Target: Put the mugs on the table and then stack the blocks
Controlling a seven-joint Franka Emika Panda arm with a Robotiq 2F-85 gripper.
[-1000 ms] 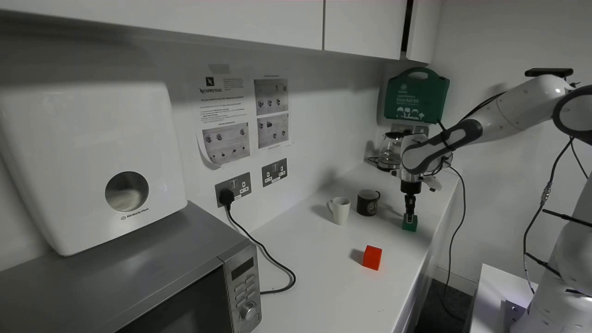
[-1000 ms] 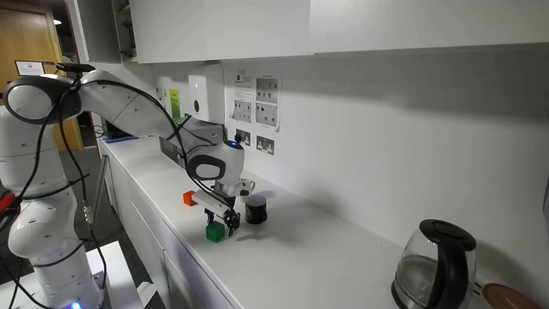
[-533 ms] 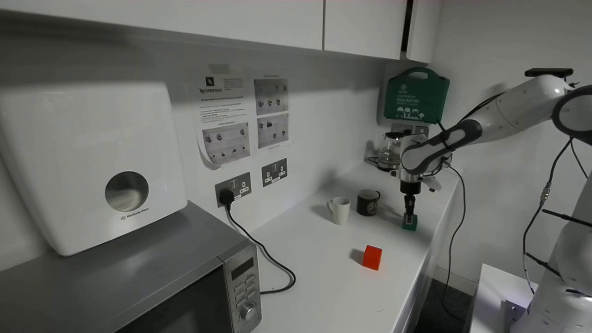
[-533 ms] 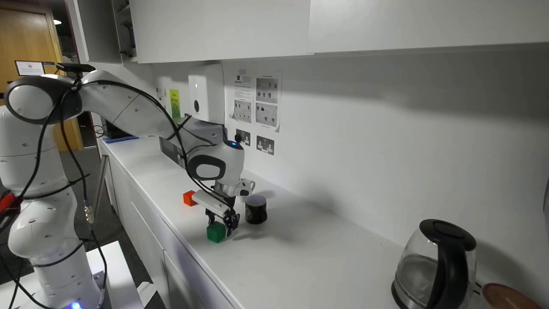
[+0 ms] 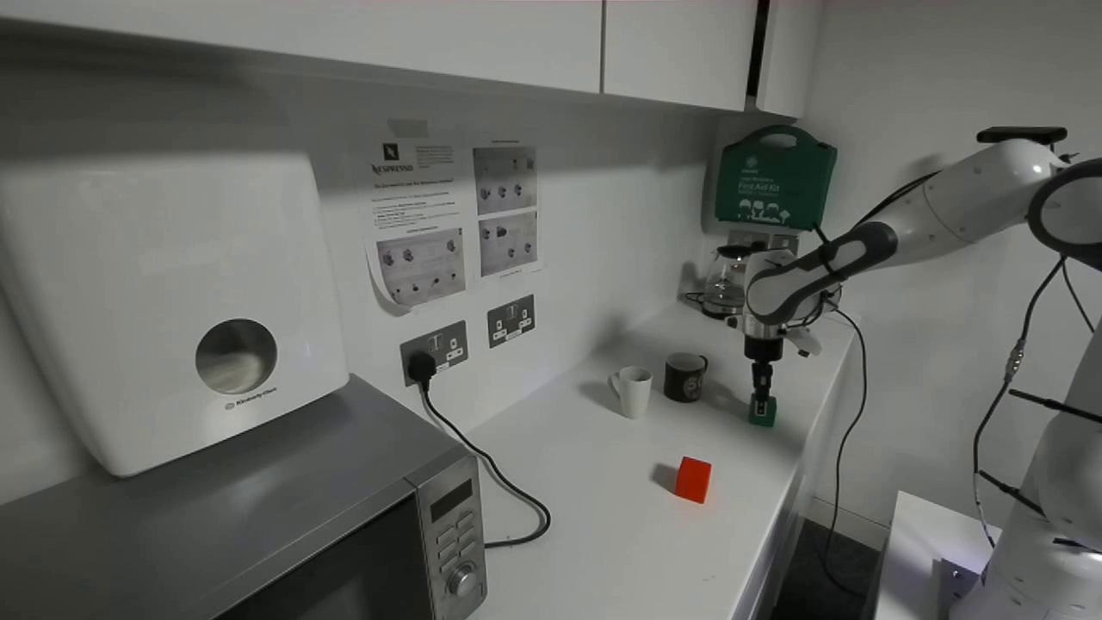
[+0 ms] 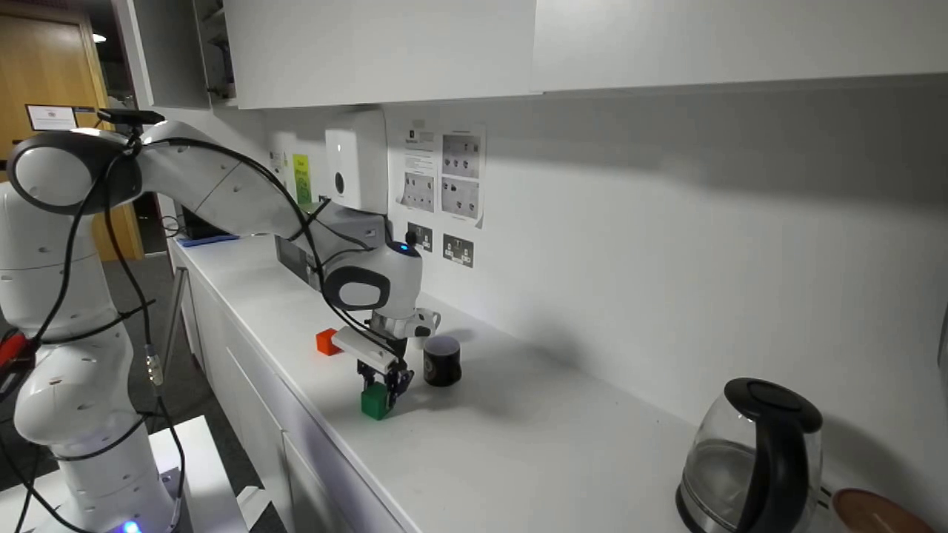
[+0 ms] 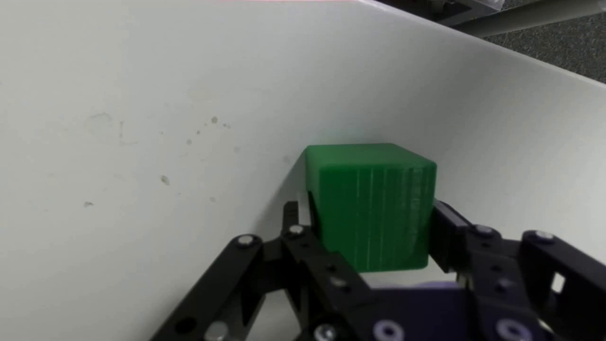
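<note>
The green block (image 7: 374, 213) rests on the white table (image 5: 594, 517), close to its front edge. My gripper (image 7: 371, 227) reaches straight down around it. In the wrist view both black fingers lie against opposite sides of the block, so the jaws are shut on it. The red block (image 5: 693, 480) sits alone nearer the microwave. Both mugs stand upright on the table along the wall side: the white mug (image 5: 634, 393) and, beside it, the dark mug (image 5: 685, 377). In an exterior view the dark mug (image 6: 442, 363) is just behind my gripper (image 6: 381, 392), which mostly hides the white one.
A grey microwave (image 5: 344, 482) occupies the near end, its black cable (image 5: 516, 491) looping onto the table. A kettle (image 6: 755, 459) stands at the far end by a brown round object (image 6: 878, 511). Wall cabinets (image 6: 385, 52) overhang the table.
The fingers have come together from wide apart onto the green block. The block has shifted slightly along the table, toward the dark mug's side. Mugs and red block have stayed put.
</note>
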